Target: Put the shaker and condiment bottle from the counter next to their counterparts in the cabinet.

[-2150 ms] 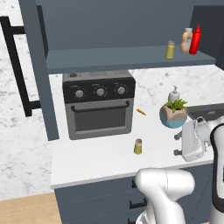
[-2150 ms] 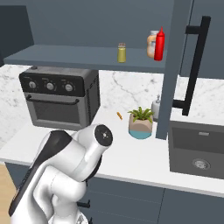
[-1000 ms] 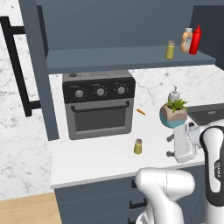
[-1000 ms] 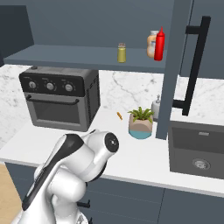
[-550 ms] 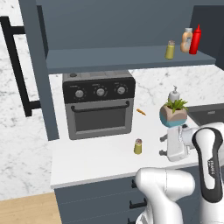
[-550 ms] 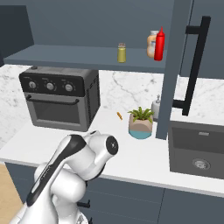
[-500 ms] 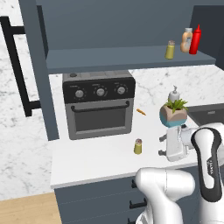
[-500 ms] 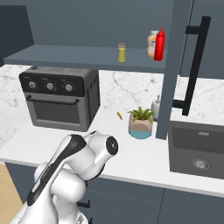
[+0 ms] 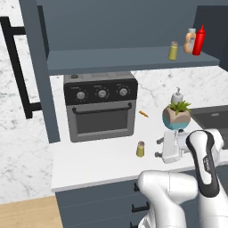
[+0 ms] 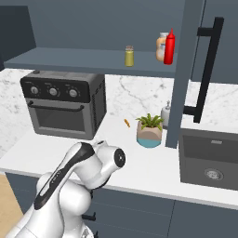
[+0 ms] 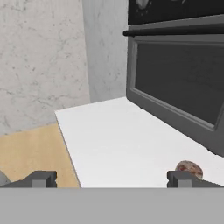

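The gripper (image 11: 112, 178) hangs low over the counter (image 9: 98, 164), jaws spread wide and empty. The shaker (image 9: 140, 149) stands just beside it, in front of the oven (image 9: 101, 106). A sideways approach could easily knock it over and send it rolling off.

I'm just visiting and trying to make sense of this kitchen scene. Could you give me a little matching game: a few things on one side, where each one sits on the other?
Things:
1. red bottle
2. shaker on the counter
3. potted plant
4. toaster oven

Places:
A. under the left part of the shelf
B. in front of the oven, left of the claw
C. right end of the shelf
D. counter, beside the sink

Pairs: 1-C, 2-B, 3-D, 4-A
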Motion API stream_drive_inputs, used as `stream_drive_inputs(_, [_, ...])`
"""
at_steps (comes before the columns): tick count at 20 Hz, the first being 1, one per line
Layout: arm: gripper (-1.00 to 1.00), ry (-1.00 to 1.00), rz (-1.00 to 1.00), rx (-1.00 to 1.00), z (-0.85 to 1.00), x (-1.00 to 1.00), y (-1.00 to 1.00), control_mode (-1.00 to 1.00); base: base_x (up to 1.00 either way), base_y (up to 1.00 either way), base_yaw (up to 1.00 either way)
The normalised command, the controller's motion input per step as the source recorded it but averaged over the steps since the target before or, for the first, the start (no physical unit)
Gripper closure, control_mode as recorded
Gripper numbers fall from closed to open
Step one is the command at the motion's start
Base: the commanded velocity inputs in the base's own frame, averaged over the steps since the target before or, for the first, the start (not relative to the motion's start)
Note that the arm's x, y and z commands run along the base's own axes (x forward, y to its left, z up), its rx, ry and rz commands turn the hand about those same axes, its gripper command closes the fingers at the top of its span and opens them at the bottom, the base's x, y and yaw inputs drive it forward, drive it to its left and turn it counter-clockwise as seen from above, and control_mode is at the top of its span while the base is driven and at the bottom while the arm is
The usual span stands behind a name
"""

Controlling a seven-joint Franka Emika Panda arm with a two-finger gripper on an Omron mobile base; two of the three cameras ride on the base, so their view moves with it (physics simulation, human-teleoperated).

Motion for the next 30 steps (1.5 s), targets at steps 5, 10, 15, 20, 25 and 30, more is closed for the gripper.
stream_drive_inputs(5, [-1.00, 0.00, 0.00, 0.06, -0.25, 0.30, 0.00, -1.00, 0.00, 0.00, 0.00])
stream_drive_inputs(10, [-1.00, 0.00, 0.00, 0.05, -0.23, 0.28, 0.01, -1.00, 0.00, 0.00, 0.00])
stream_drive_inputs(15, [-1.00, 0.00, 0.00, 0.06, -0.23, 0.15, 0.09, -1.00, 0.00, 0.00, 0.00])
stream_drive_inputs(20, [-1.00, 0.00, 0.00, 0.06, -0.21, 0.11, 0.10, -1.00, 0.00, 0.00, 0.00])
stream_drive_inputs(25, [-1.00, -0.01, 0.00, 0.03, -0.16, 0.10, 0.10, -1.00, 0.00, 0.00, 0.00])
stream_drive_inputs(30, [-1.00, -0.04, 0.00, 0.00, -0.12, 0.05, 0.14, -1.00, 0.00, 0.00, 0.00])
